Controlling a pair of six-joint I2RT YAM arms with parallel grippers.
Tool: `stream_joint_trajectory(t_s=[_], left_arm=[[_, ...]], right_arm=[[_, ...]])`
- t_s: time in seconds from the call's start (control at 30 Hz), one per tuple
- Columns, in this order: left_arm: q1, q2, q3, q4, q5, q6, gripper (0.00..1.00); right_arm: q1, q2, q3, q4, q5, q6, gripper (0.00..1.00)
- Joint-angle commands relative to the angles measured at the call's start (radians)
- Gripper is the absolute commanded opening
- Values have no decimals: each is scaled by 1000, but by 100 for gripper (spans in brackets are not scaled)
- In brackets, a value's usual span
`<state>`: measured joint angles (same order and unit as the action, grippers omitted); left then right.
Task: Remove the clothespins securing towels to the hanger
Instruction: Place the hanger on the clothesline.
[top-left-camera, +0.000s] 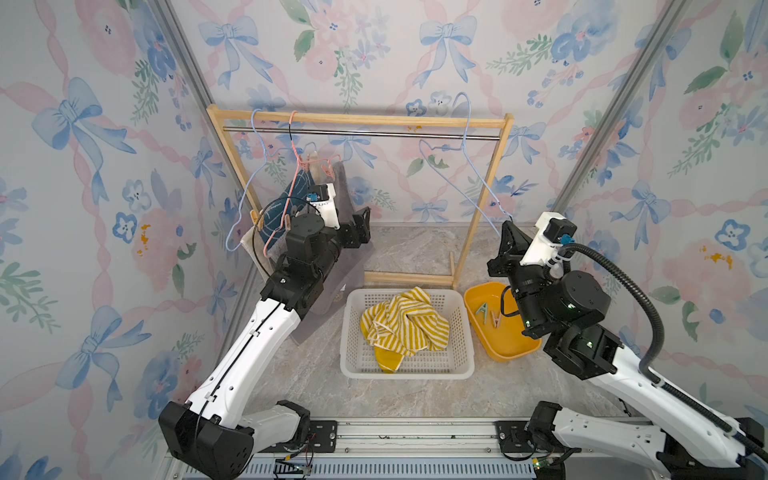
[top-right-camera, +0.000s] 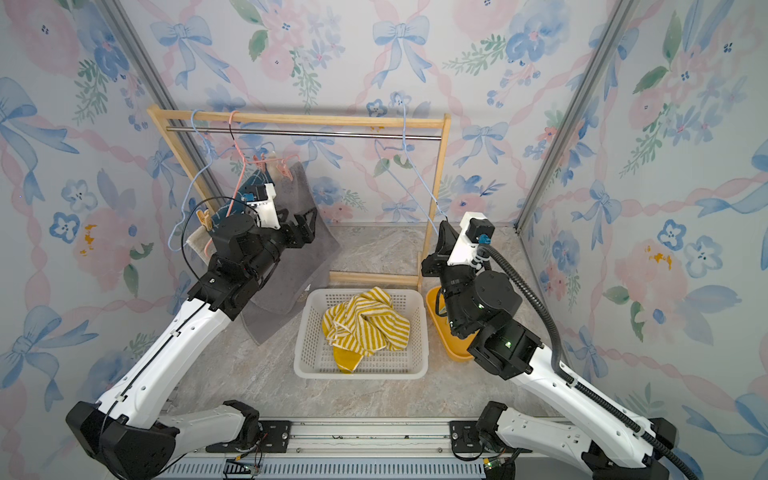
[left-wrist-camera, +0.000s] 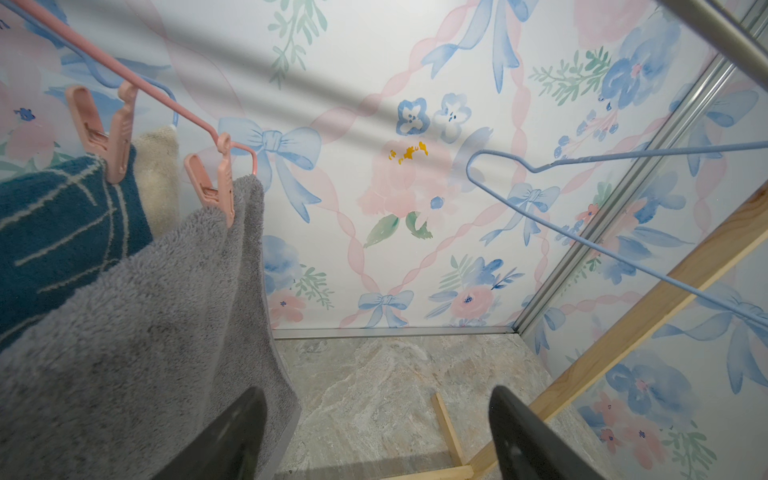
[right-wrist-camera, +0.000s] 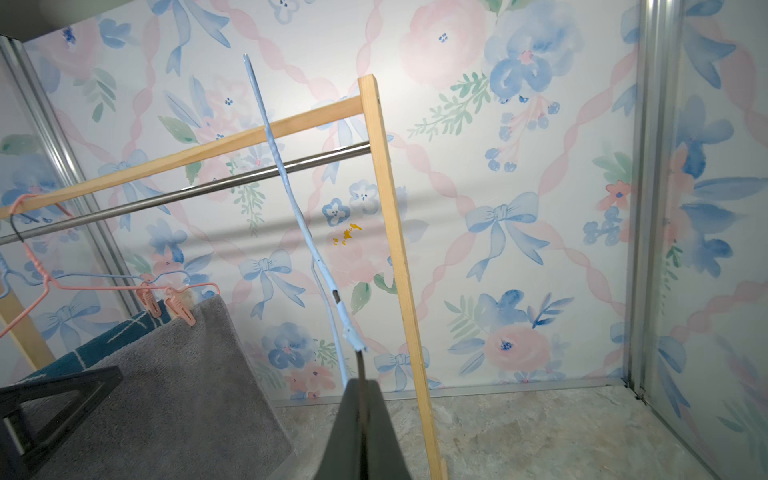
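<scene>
Left gripper (top-left-camera: 360, 227) spread, empty; right gripper (top-left-camera: 508, 230) pinching blue wire hanger (right-wrist-camera: 286, 183).
Both top views: left fingers just beside hanging grey towel (top-left-camera: 347, 183); striped towel (top-left-camera: 405, 324) lies in basket (top-left-camera: 407, 373), well apart from both grippers. Left wrist: pink clothespin (left-wrist-camera: 212, 183) grips grey towel on pink hanger (left-wrist-camera: 166, 104), ahead of towel-side finger; second pink clothespin (left-wrist-camera: 104, 133) holds dark blue towel (left-wrist-camera: 62, 232) beyond. Right wrist: fingers pressed together on hanger's bare tip.

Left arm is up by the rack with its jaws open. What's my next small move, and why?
Probably lift the left gripper toward the pink clothespin clamping the grey towel to the pink hanger. Its jaws stand open and empty, short of that pin, the nearest one left to remove.
</scene>
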<state>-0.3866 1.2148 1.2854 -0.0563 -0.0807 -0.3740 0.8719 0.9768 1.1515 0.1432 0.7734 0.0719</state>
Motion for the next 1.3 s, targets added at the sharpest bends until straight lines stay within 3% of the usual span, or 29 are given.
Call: stream_joint_trajectory(t_s=[0.0,0.67,0.7,0.77,0.8,0.9,1.03,1.07,1.27], left_arm=[[-2,7,-15,13,13,14,87],[-3,7,-21,15,16,20,87],[-4,7,-21,14,16,20,87],[-3,8,-20,14,18,20,87],[-3,5,-20,15,19,22,87],[-4,-4,-23,14,15,26,87],[-2,-8,-25,13,13,30,87],[-2,-4,-23,13,13,32,87],[-1,9,-27,12,18,32,87]], right_arm=[[-48,23,19,-63,-56,100,0],[-60,108,-56,-134,-149,198,0],[-60,111,-55,-137,-164,191,8],[-59,110,-53,-148,-180,184,42],[-57,103,-55,-154,-183,179,53],[-52,72,-74,-154,-196,158,76],[-48,7,-76,-215,-213,132,92],[-49,-18,-80,-231,-227,126,100],[-79,-177,-99,-370,-271,111,98]])
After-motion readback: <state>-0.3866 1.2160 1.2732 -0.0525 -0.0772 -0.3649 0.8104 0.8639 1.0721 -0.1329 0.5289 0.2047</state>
